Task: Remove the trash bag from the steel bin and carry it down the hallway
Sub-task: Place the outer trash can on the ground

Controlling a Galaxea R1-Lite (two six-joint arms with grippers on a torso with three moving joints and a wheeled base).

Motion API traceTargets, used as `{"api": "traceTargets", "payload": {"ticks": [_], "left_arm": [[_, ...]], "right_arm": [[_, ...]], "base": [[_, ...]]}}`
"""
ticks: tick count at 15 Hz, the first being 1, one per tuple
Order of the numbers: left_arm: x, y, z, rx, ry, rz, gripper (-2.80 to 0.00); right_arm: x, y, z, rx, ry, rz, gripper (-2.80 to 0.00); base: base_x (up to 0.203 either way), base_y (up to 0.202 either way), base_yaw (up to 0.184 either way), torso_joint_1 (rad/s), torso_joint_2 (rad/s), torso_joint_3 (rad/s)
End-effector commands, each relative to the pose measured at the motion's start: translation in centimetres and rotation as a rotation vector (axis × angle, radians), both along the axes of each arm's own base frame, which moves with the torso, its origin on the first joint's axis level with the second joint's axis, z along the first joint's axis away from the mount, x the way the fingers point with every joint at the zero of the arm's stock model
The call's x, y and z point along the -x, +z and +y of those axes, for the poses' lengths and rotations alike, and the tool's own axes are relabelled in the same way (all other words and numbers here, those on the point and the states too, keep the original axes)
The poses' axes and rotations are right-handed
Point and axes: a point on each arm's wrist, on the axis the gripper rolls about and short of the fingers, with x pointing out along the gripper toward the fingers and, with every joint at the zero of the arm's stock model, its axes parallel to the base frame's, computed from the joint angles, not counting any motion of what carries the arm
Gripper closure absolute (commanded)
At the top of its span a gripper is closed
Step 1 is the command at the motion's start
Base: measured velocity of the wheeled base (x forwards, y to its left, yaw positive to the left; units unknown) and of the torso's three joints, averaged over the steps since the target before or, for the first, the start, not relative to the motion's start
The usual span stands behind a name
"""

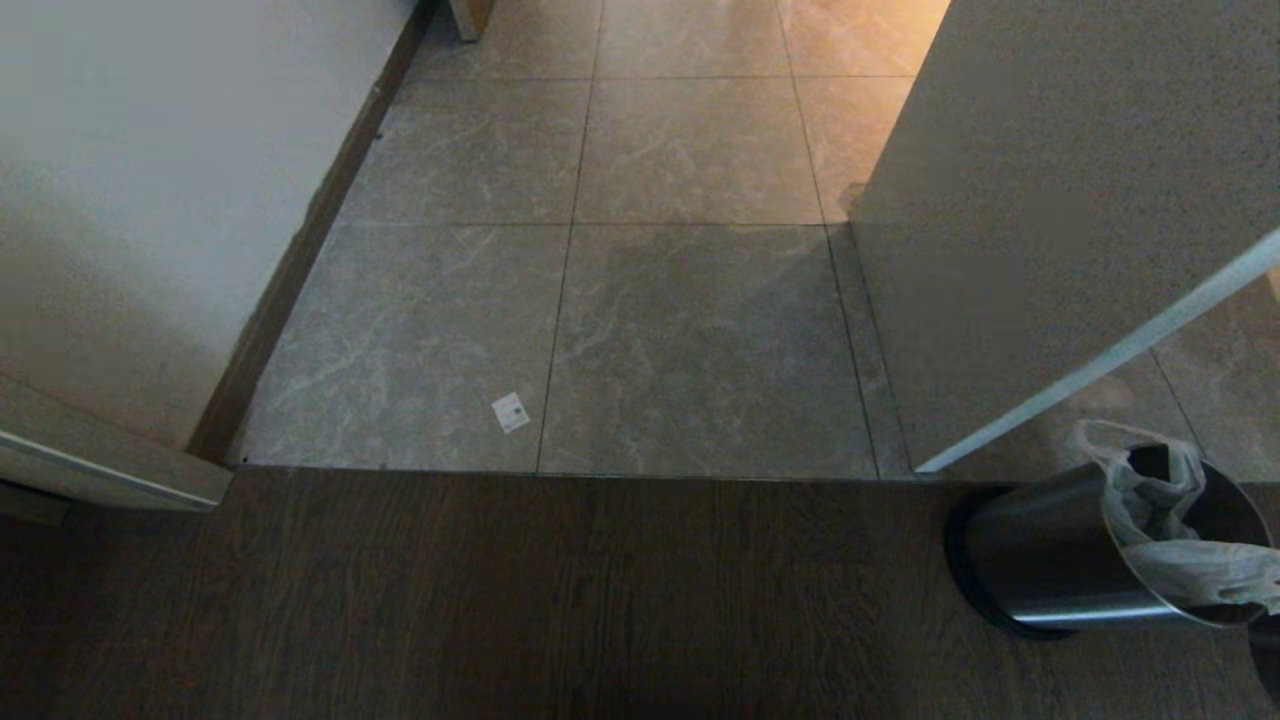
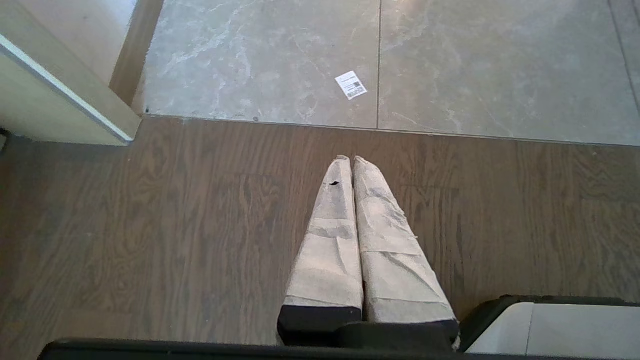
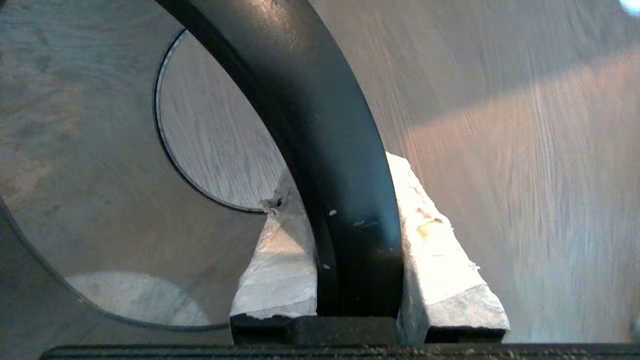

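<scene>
Head view shows the crinkly white trash bag (image 1: 1165, 520) hanging out of the upright steel bin (image 1: 1060, 560) on the dark wood floor (image 1: 500, 600). Right gripper (image 3: 350, 200) pinches the bin's black rim (image 3: 325, 125). Left gripper (image 2: 352, 162) is closed, holding nothing.

Steel bin (image 1: 1050, 560): brushed silver wall, black base ring, black rim.
Trash bag (image 1: 1170, 530): translucent white, crinkled.
Tile floor (image 1: 700, 330): grey-beige with pale marble veining and thin dark joints; warm orange cast at the far end.
Plank floor (image 1: 500, 600): dark brown wood grain.
Label (image 1: 511, 412) on the tile: white with small dark print.
Wall (image 1: 130, 180): white; baseboard (image 1: 300, 250) brown.
Left gripper fingers (image 2: 330, 240): wrapped in off-white tape, black at the base.
Right gripper fingers (image 3: 440, 250): same off-white wrap.
</scene>
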Motion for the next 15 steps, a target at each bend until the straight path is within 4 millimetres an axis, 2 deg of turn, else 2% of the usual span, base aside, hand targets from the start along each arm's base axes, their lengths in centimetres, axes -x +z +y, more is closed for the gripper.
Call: {"api": "traceTargets", "payload": {"ticks": [1,6,15], "left_arm": [[0.0,0.0,0.0,0.001,0.000,0.000,0.00],[0.0,0.0,0.0,0.001,0.000,0.001,0.00],[0.0,0.0,0.0,0.001,0.000,0.000,0.00]], "right_arm": [[0.7,-0.8,-0.8,-0.029,-0.030,-0.016,0.00],[0.7,-2.4,-3.6,-0.158,-0.270,0.021,0.00],[-0.2,-5.1,-4.2,-0.211,-0.291,0.043,0.00]], "base": [[0.000,0.000,0.000,0.000,0.00,0.000],[0.000,0.000,0.000,0.000,0.00,0.000],[0.000,0.000,0.000,0.000,0.00,0.000]]}}
